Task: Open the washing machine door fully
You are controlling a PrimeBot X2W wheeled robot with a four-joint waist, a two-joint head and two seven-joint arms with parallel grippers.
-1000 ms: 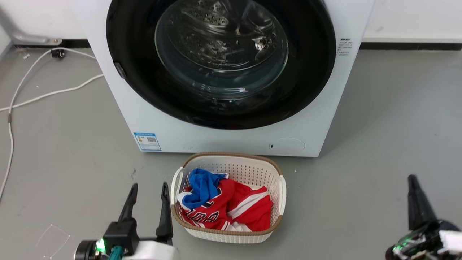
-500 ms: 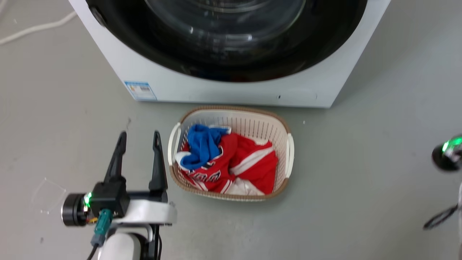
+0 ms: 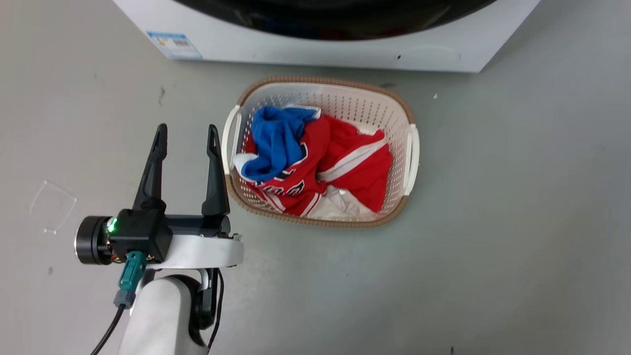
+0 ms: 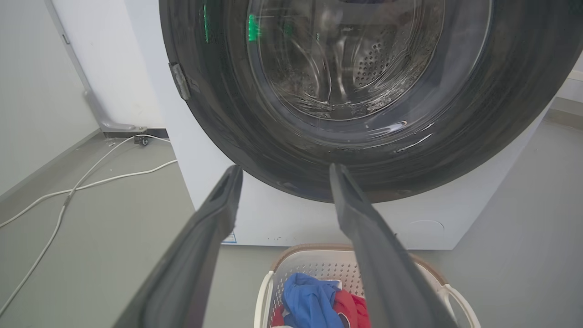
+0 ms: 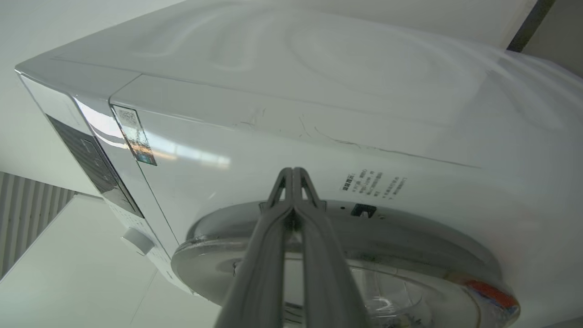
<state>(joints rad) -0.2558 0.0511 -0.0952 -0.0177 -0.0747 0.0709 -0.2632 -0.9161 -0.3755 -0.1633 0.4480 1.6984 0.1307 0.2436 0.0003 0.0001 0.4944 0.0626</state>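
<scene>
Left gripper (image 3: 186,133) is spread wide, nothing in it, hanging just beside the laundry basket (image 3: 323,80). The washing machine door (image 4: 455,150) looks closed, up ahead of it. Right gripper (image 5: 293,172) is pinched together, empty, tips at the door's rim.

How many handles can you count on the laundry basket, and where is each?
2. The left handle sits on the basket side nearest the left pincer; the right handle is on the opposite side. Neither is hidden.

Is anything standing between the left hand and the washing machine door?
Nothing visible. The open left hand faces the washing machine door directly; the laundry basket sits lower, on the floor.
</scene>
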